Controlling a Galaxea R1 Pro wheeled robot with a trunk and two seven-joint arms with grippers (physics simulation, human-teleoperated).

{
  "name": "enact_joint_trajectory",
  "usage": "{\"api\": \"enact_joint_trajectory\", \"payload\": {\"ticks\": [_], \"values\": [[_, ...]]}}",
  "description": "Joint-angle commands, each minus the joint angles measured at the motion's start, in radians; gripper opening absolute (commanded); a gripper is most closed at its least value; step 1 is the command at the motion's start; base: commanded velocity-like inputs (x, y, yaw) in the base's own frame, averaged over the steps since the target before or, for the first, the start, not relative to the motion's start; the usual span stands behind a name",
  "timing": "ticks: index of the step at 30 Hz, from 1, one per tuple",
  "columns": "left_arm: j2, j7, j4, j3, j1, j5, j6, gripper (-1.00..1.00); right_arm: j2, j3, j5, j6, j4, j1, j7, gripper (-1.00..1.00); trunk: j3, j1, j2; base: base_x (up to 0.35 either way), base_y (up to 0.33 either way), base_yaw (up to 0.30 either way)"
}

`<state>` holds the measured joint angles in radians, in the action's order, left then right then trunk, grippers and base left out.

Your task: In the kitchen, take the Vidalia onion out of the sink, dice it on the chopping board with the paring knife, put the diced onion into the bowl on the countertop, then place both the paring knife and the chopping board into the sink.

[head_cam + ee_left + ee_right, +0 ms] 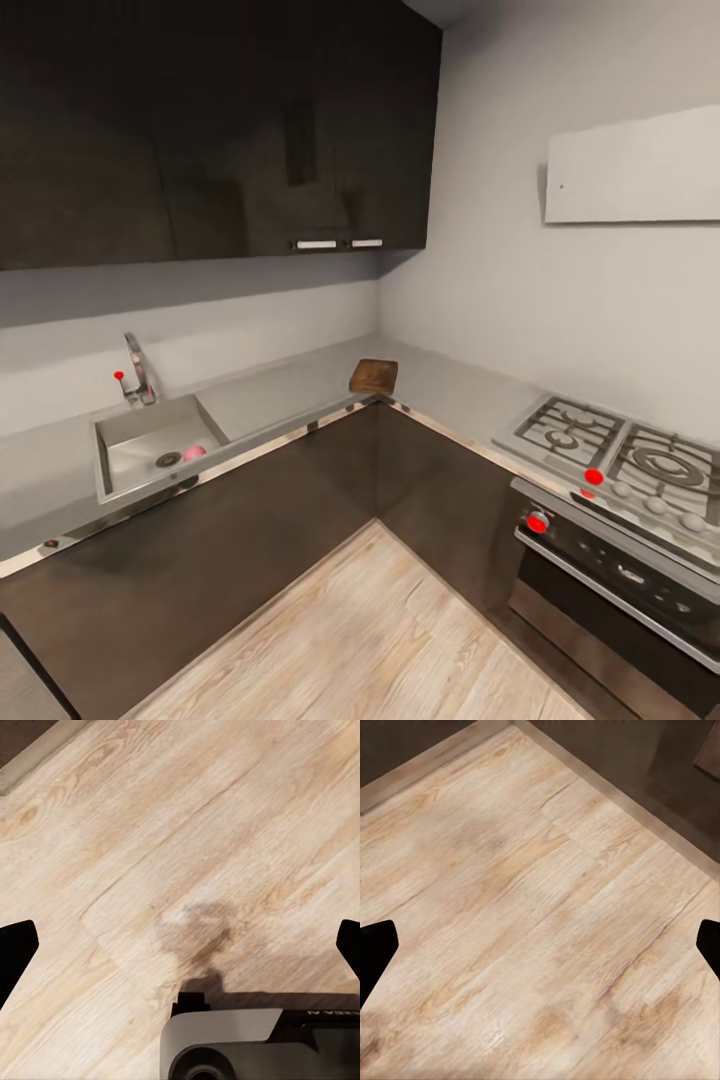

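Observation:
Across the room, the steel sink (125,432) is set in the grey countertop (270,395), with its chrome tap (140,370) behind it. The pink-red Vidalia onion (194,452) lies in the basin beside the round drain (168,459). The brown chopping board (373,376) rests on the countertop at the inner corner. The paring knife and the bowl are out of view. My left gripper (180,945) and right gripper (540,945) both hang open over the wooden floor, their dark fingertips (15,952) (375,952) far apart with nothing between them.
Dark cabinets (250,520) run under the L-shaped counter, with wall cupboards (220,130) above. A gas hob (620,450) and an oven (620,580) stand at the right. Light wooden floor (380,640) lies between me and the cabinets. Part of my base (255,1042) shows below the left gripper.

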<state>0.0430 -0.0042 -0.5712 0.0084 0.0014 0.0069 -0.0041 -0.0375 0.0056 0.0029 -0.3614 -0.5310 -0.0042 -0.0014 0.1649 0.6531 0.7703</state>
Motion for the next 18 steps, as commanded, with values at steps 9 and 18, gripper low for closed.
{"api": "enact_joint_trajectory", "payload": {"ticks": [9,18], "values": [[0.0,0.0,-0.001,0.001,0.0,0.001,0.0,1.0,0.001,0.001,0.0,-0.004,0.0,0.0,0.0,1.0,-0.027,-0.034,-0.062,0.0,0.0,0.0],[0.0,0.0,-0.001,0.001,0.0,0.001,-0.001,1.0,0.001,0.001,0.0,-0.004,0.0,0.0,0.0,1.0,-0.055,-0.069,-0.125,0.0,0.0,0.0]]}}
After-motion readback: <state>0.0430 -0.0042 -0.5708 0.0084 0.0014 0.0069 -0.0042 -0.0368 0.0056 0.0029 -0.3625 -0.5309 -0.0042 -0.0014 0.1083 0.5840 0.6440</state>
